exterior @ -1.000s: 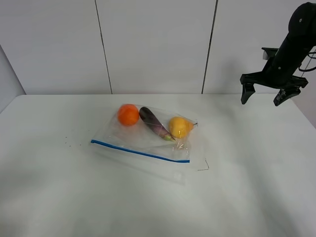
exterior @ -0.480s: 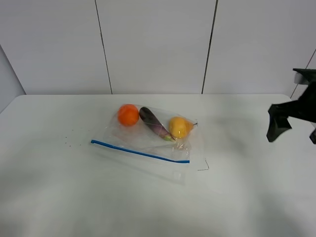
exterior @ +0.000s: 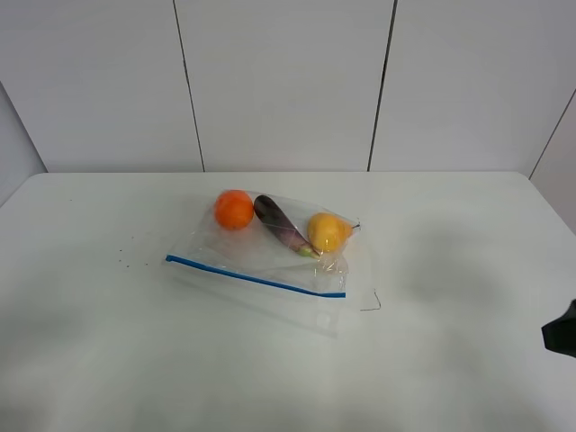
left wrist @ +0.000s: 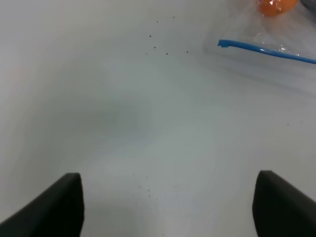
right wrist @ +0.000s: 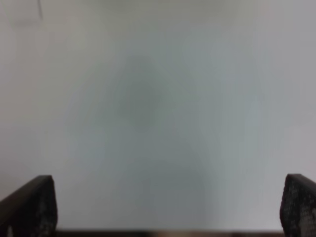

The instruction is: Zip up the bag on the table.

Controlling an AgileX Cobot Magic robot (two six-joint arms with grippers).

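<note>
The clear bag (exterior: 270, 256) lies flat in the middle of the white table (exterior: 450, 225). Its blue zipper strip (exterior: 256, 276) runs along the near edge. An orange (exterior: 234, 209), a purple eggplant (exterior: 282, 225) and a yellow fruit (exterior: 326, 231) show through it. My left gripper (left wrist: 168, 202) is open and empty over bare table; the zipper's end (left wrist: 224, 44) and the orange (left wrist: 276, 5) lie beyond it. It is out of the exterior view. My right gripper (right wrist: 165, 207) is open and empty over bare table; only a dark part of that arm (exterior: 562, 337) shows at the exterior view's right edge.
A few tiny dark specks (exterior: 126, 261) lie left of the bag, also in the left wrist view (left wrist: 163, 44). A thin wire-like mark (exterior: 372, 301) lies just right of the zipper's right end. White wall panels stand behind the table.
My right arm has moved from the back right to the exterior view's lower right edge, almost out of it. The bag has not moved.
</note>
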